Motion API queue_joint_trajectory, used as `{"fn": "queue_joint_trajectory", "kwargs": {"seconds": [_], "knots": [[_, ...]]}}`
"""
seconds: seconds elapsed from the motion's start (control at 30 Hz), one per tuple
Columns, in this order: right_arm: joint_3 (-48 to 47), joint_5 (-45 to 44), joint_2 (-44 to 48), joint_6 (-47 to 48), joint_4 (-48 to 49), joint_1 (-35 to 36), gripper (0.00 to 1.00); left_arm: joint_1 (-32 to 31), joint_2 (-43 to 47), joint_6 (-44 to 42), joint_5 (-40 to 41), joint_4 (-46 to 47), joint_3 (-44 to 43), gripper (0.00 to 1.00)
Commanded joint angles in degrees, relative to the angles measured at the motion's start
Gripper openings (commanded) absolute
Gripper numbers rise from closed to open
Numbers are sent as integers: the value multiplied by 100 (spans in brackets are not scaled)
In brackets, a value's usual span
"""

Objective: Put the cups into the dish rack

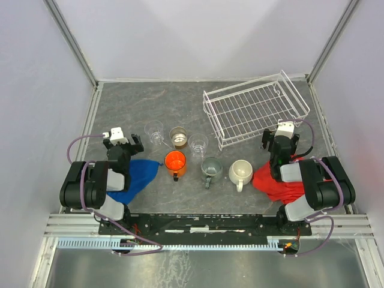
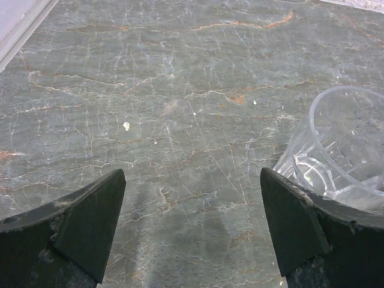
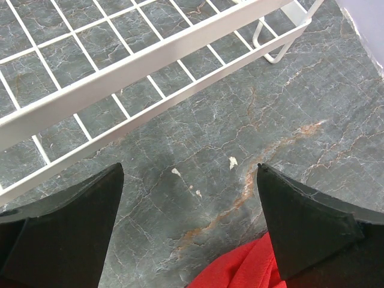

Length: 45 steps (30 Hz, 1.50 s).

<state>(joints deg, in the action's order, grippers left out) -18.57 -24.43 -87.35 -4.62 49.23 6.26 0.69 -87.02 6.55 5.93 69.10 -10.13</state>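
The dish rack (image 1: pixel 255 114) is sitting toward the far right of the grey stone-patterned table (image 1: pixel 132 102), turned at a slight angle, with its raised wire side running along the right end. All six cups are standing on the table to the left of and nearer than the rack, in two loose rows. In the farther row, one clear tumbler (image 1: pixel 155 133) is standing at the left, the tan metallic cup (image 1: pixel 178 136) is sitting just beside it, and the second clear tumbler (image 1: pixel 198 143) is standing to the right of that. In the nearer row, the orange mug (image 1: pixel 175 162), the grey-green mug (image 1: pixel 211 168) and the cream-white mug (image 1: pixel 240 171) are lining up from left to right, their handles pointing toward the arms. The left gripper (image 1: pixel 124 142) is hovering low over bare table with its two fingers spread wide apart and gripping nothing; the left-hand tumbler is showing just outside its right finger. A blue cloth (image 1: pixel 135 177) is lying under and beside that arm. The right gripper (image 1: pixel 280 143) is hanging with its fingers likewise spread wide and clasping nothing, near the rack's near edge, whose white wires are crossing the top of its wrist view. A red cloth (image 1: pixel 273 180) is lying crumpled beneath that arm, close to the cream-white mug.
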Motion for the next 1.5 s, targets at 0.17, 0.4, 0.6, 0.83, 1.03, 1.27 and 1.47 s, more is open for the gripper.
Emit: {"fn": "queue_joint_trajectory", "kwargs": {"seconds": [0.17, 0.4, 0.6, 0.83, 1.03, 1.27, 1.47], "knots": [[-121, 25, 76, 15, 282, 3, 100, 5, 10, -224, 130, 226, -112, 99], [-76, 20, 169, 27, 359, 4, 100, 10, 114, -197, 189, 180, -113, 99], [-456, 233, 1693, 21, -1882, 7, 100, 3, 1142, -19, 298, -1621, -489, 99], [-883, 372, 3333, -253, -4080, 10, 100, 0, 2694, 491, 611, -3515, -893, 99], [-2488, 630, 2995, -726, -6464, 13, 100, -40, 2966, 1065, 793, -6787, -2718, 99], [-4585, 3022, 1668, -841, -7683, 287, 100, -159, 2193, 2105, -346, -8234, -4143, 99], [-5943, 3404, 618, -419, -8690, 1173, 100, -472, 1788, 2061, -511, -9191, -5052, 99]]}}
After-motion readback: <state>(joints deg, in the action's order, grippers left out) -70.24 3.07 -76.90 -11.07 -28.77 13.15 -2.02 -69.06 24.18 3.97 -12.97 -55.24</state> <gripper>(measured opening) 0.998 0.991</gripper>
